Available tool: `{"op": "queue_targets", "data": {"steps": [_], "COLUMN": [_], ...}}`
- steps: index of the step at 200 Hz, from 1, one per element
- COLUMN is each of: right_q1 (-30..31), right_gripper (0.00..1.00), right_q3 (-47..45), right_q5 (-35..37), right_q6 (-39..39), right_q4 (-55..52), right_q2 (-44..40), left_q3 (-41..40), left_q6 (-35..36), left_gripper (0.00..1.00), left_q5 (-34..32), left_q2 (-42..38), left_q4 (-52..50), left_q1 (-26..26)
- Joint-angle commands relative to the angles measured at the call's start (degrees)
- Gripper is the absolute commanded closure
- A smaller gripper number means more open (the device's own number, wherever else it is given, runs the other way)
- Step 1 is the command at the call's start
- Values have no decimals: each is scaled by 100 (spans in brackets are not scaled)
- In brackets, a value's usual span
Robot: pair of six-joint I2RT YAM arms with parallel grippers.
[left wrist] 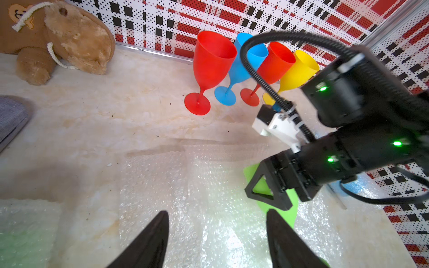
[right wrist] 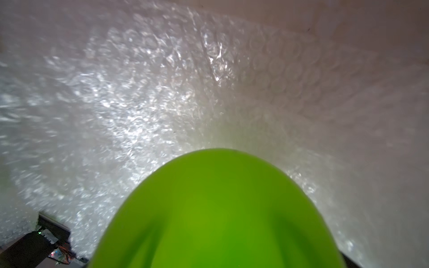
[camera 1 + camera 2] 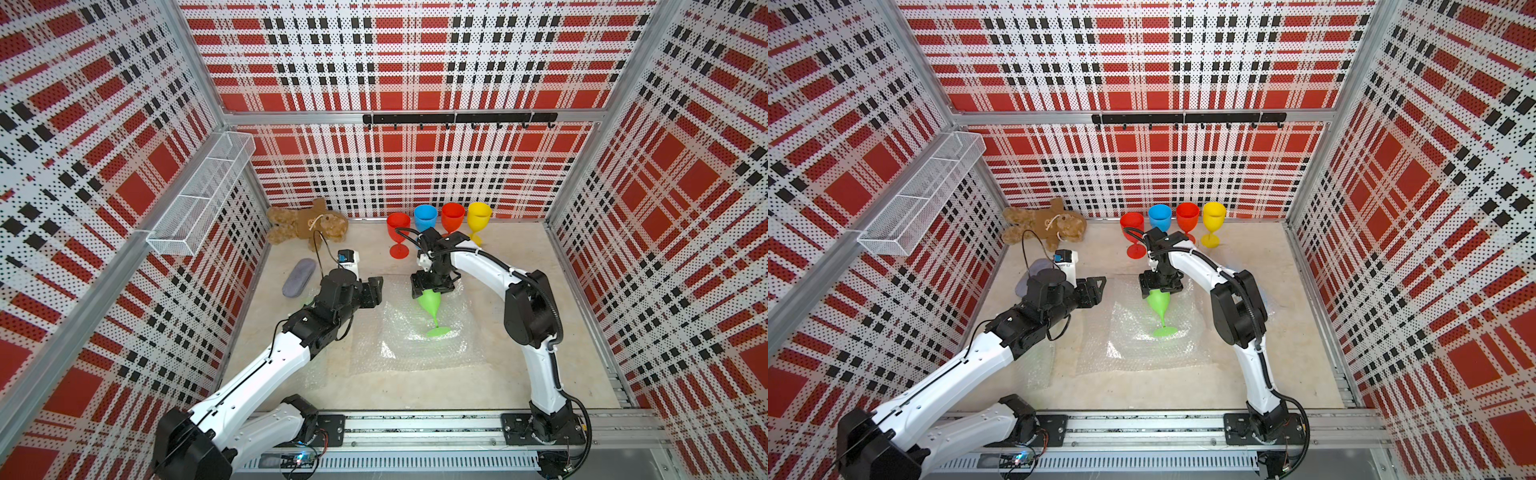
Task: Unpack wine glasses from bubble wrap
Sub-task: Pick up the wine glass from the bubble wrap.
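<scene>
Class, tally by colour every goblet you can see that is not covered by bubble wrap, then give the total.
Red goblets: 2
Blue goblet: 1
Yellow goblet: 1
Green goblet: 1
Total: 5

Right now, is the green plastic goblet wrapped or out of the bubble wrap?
Out. The green plastic stemmed goblet shows bare bowl, stem and foot in both top views, over the opened-out clear bubble wrap sheet.
</scene>
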Motion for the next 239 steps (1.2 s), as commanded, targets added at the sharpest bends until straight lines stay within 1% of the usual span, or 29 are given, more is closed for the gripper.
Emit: {"op": "queue_targets", "data": {"steps": [1,27,38,69,88,96,111,134,153,168,187,196,206,221,230,239], "right_q1": [43,45,41,62,92,116,144,206,217,217,217,219,217,225,218,227], "right_gripper": [15,17,22,27,27,27,27,27,28,30,35,37,39,41,40,39], "right_q3": [-117,-939,-1426,-2561,-2957,-3076,-3274,-3527,-3828,-3954,-4200,-4359,-4656,-5055,-5027,-4835], "right_q5": [244,20,-109,-730,-1030,-1116,-1298,-1356,-1301,-1215,-1110,-1079,-1215,-1251,-1319,-1363], "right_q6": [-58,-34,54,457,602,634,669,653,666,493,152,-3,-236,-365,-463,-526], "right_q4": [504,1800,2516,4186,4719,4878,5129,5465,5880,6114,6652,7102,7909,9147,9559,9702], "right_q2": [-891,-1872,-2315,-3119,-3343,-3410,-3508,-3690,-3850,-3896,-3955,-3986,-4011,-3963,-3786,-3534], "left_q3": [-106,-193,-268,-583,-698,-744,-776,-714,-697,-724,-631,-610,-618,-715,-817,-936], "left_q6": [79,177,244,277,527,738,831,880,655,585,704,764,852,1022,1152,1234], "left_gripper": [31,29,28,25,25,25,25,25,25,24,24,23,23,23,22,22], "left_q5": [-96,118,419,1325,2281,2501,2687,2721,2582,2396,1567,1209,917,472,190,-147], "left_q2": [17,-9,-33,-247,-402,-469,-544,-436,-342,-415,-746,-956,-1219,-1623,-1858,-2073], "left_q4": [163,353,531,1311,1765,1939,2118,2078,2057,2070,1660,1489,1353,1228,1191,1197], "left_q1": [65,70,73,14,-108,-193,-242,-275,-340,-348,-260,-152,-12,143,183,197]}}
